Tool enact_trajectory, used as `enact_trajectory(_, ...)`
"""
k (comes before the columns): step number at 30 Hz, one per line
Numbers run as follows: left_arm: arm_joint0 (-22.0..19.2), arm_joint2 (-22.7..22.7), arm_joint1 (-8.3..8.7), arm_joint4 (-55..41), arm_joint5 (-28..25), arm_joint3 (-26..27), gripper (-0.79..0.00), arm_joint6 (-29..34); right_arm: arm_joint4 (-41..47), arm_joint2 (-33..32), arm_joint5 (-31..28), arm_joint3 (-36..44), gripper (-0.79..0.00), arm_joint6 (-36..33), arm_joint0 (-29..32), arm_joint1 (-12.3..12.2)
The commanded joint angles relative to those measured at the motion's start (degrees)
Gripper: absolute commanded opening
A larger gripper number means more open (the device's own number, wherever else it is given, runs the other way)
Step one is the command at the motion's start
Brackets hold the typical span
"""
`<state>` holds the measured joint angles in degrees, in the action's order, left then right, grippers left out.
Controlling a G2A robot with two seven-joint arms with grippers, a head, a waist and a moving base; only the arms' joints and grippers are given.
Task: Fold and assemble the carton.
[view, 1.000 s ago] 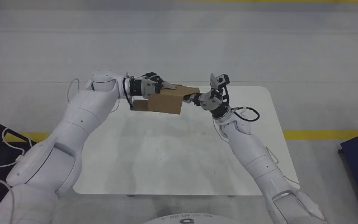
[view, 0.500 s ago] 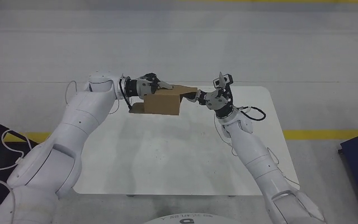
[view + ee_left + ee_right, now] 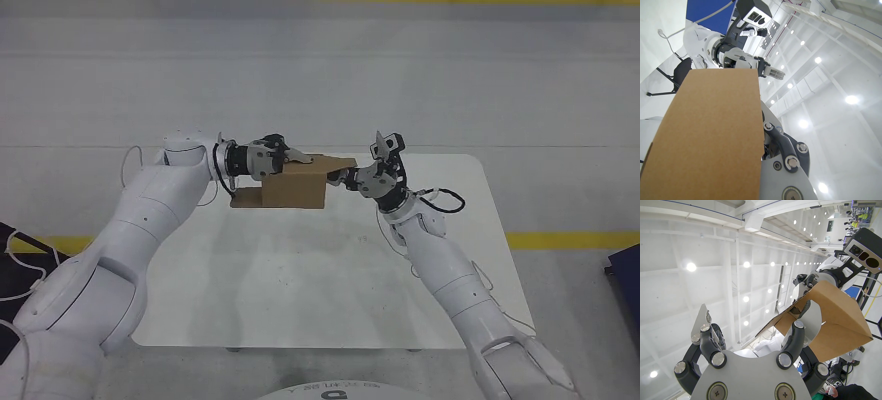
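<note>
Nearest you is the white rectangular table. The brown corrugated cardboard carton hangs in the air above its far edge, between the two arms.

The black-and-white left gripper is closed on a wall at one end of the carton and appears to carry all of its weight. The silver-and-black right gripper stands at the other end with its fingers apart. One finger rests against the open end and the other is free in the air.

**Risks**
- You have a single clamp on one thin wall. A hard push from the right finger can twist the carton in that grip or pull it loose.
- If it drops from here, it may fall past the far edge.
- The loose flap can buckle or catch on the fingertip instead of folding on its crease.

**Views**
- The right wrist view gives you the open end, the flap and the finger contact, which the top view hides.
- The left wrist view gives you one broad flat panel, with the spread right gripper beyond it.
- The top view places the carton over the table.
</note>
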<state>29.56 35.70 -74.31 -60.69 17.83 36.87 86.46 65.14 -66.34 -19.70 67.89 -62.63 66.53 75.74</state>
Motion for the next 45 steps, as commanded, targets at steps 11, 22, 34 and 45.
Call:
enact_trajectory(11, -1.5, -2.2, 1.01, -0.3, -0.9, -1.6, -0.785, 0.9, 9.5, -9.2, 5.1, -0.4, 0.0, -6.4, 2.0, -1.1)
enact_trajectory(22, -2.2, -6.2, 1.69, 1.7, -1.5, 1.0, -0.785, 1.5, 6.4, -7.4, 5.2, -1.6, 0.0, -5.5, 0.5, -0.3)
enact_trajectory(34, -1.8, -6.1, 1.93, -5.6, -1.5, 0.2, -0.785, 1.5, 1.3, -3.4, 3.2, 0.6, 0.0, -4.3, 1.4, 0.7)
enact_trajectory(45, -2.1, -7.0, 1.25, -6.4, -1.5, -0.6, -0.785, 1.5, 0.9, -3.8, 3.1, 1.1, 0.0, -4.4, 1.8, 1.0)
